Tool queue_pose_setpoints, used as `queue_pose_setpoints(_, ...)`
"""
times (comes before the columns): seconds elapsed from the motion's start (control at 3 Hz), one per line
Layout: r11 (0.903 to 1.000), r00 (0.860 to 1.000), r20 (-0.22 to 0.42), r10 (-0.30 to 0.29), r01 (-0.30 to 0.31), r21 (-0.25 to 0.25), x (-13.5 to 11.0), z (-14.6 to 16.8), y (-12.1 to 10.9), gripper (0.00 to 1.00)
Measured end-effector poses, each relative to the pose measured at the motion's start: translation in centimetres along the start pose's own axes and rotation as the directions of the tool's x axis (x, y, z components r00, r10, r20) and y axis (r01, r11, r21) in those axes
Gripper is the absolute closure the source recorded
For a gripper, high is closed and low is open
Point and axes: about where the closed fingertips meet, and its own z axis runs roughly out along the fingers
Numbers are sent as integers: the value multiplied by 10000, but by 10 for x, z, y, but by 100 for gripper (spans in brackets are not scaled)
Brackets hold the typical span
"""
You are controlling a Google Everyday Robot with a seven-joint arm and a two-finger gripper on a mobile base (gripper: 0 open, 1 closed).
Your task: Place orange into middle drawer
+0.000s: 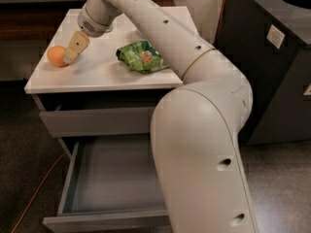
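Note:
The orange (55, 56) lies on the white cabinet top (97, 74) near its left edge. My gripper (71, 55) hangs from the long white arm, angled down and to the left, its tip right beside the orange on the orange's right, at or very near contact. The middle drawer (109, 178) is pulled far out below, and what shows of its grey inside holds nothing. My arm's big white link covers its right part.
A green snack bag (143, 56) lies on the cabinet top right of the gripper. The top drawer's grey front (97, 121) stands slightly out. A dark counter (277, 57) stands at the right. An orange cable (39, 188) runs on the floor at the left.

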Motion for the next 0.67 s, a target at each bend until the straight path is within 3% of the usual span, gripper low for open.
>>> queue_pose_setpoints(0.67,9990,9948,995,230,-191,-400,-33,49,17,0)
